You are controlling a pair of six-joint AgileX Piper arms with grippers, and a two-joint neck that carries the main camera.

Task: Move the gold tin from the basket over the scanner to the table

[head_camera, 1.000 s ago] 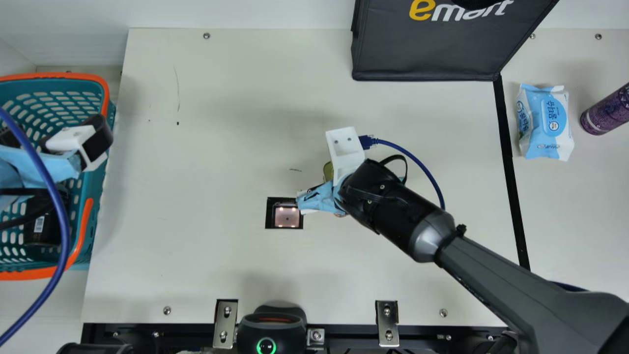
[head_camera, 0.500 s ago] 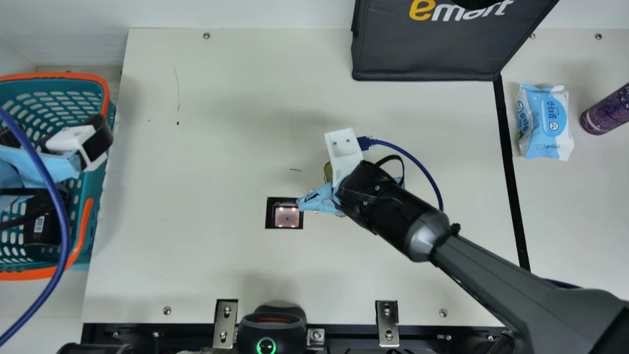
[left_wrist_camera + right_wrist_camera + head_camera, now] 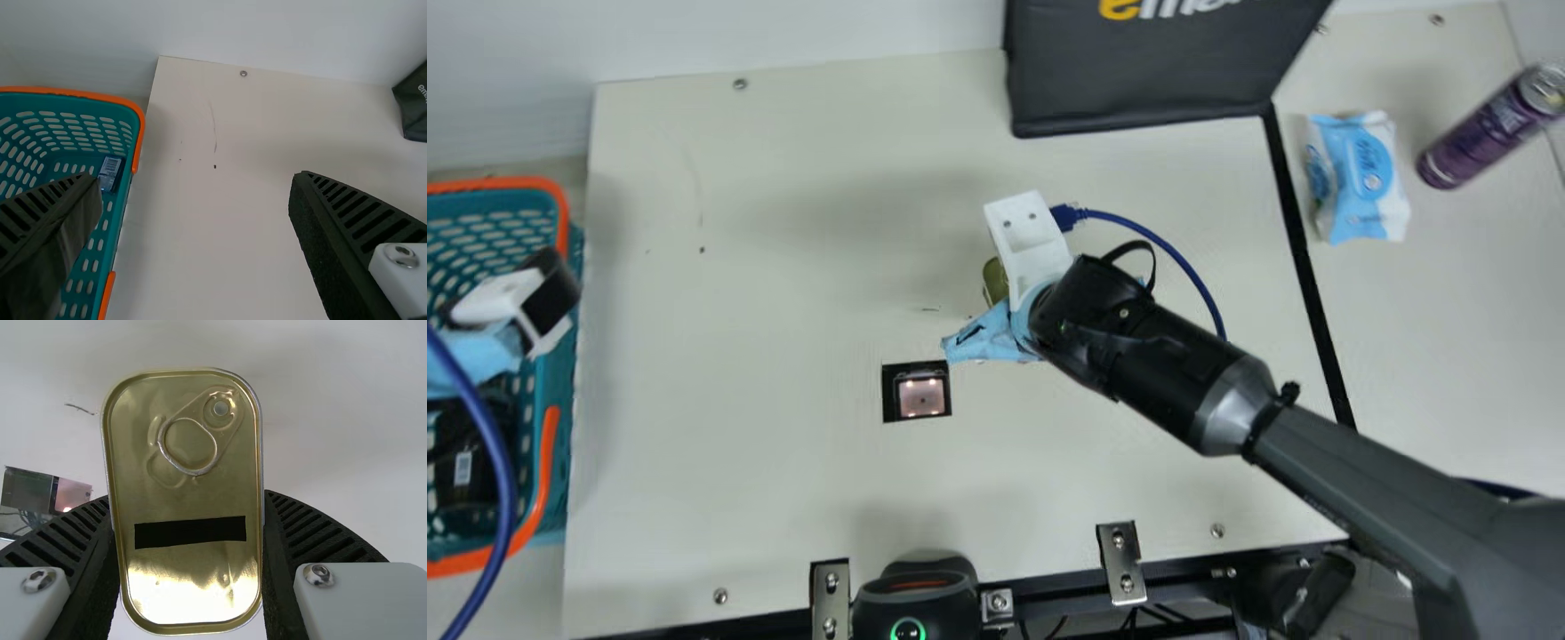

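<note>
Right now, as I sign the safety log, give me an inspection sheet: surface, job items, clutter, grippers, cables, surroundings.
Surface: cream table, a scratch and small dark marks.
Job items: gold tin, pull ring intact, beside the scanner window; whether it touches the table, I can't tell. Teal basket holds a small labelled box.
Clutter: wipes pack, purple can, black bag.
Left gripper: jaws open, nothing held.
Right gripper: jaws closed on the tin's sides.
Cables: blue cable plugged in at the right wrist; another crosses the basket.
Surroundings: white wall behind; damage: nothing seen.
</note>
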